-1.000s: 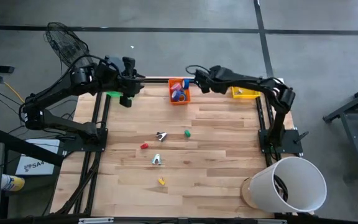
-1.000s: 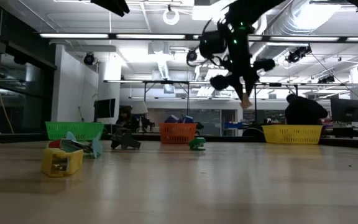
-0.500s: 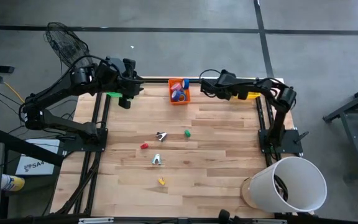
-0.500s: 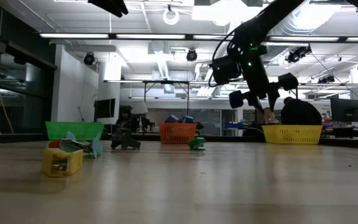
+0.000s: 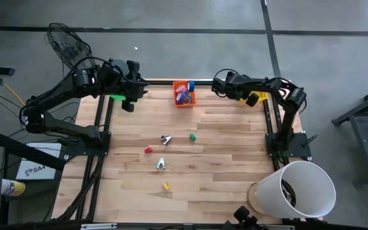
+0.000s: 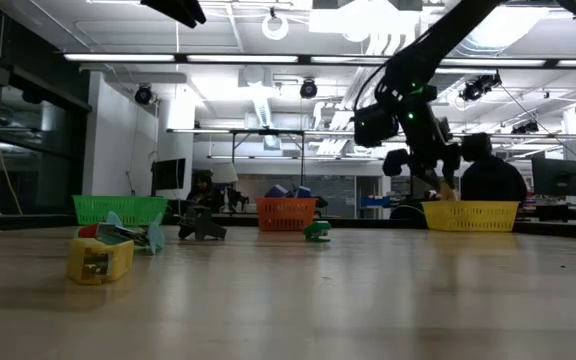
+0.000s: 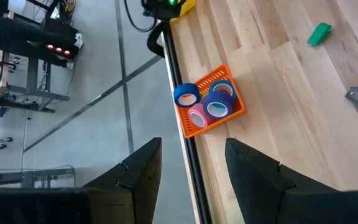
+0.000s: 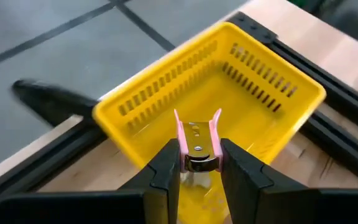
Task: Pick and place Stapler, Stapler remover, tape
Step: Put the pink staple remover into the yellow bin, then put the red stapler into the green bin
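While my right gripper (image 8: 196, 163) hangs just above the yellow bin (image 8: 241, 81) at the far right corner of the table (image 5: 222, 166), its fingers are clamped on a pink stapler remover (image 8: 197, 142). My left gripper (image 7: 191, 174) waits over the far left edge, fingers parted and holding nothing. The tape rolls (image 7: 207, 102) sit in the orange bin (image 5: 183, 93) at the far centre. Another stapler remover (image 5: 165, 139) lies mid-table.
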Motion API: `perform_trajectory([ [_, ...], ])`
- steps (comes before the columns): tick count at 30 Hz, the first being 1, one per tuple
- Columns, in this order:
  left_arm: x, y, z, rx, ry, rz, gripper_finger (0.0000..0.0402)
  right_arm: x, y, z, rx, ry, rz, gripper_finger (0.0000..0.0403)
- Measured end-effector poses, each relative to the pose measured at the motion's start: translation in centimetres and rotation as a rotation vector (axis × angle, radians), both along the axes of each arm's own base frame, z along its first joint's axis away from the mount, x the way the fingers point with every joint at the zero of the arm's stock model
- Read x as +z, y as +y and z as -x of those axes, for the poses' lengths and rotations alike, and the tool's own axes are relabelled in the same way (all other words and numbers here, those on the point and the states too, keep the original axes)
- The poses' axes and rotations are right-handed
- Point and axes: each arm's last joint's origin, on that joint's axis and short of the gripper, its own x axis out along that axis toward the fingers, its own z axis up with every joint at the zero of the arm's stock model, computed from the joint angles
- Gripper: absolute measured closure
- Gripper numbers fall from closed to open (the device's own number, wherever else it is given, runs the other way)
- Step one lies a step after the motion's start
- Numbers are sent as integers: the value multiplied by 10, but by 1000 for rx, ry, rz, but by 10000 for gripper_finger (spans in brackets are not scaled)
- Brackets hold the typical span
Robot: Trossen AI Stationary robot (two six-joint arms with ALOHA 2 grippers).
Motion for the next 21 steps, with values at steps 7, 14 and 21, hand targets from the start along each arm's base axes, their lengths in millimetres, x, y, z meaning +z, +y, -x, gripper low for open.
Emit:
perform_trajectory([
  [7,0,0,0,0,1,0,229,-10,2,10,-95,-21,50,289],
  [14,0,0,0,-2,9,-1,229,-10,-4,12,-96,-40,26,247],
  [21,0,0,1,-1,11,-5,229,8,-2,5,-45,-44,94,231],
])
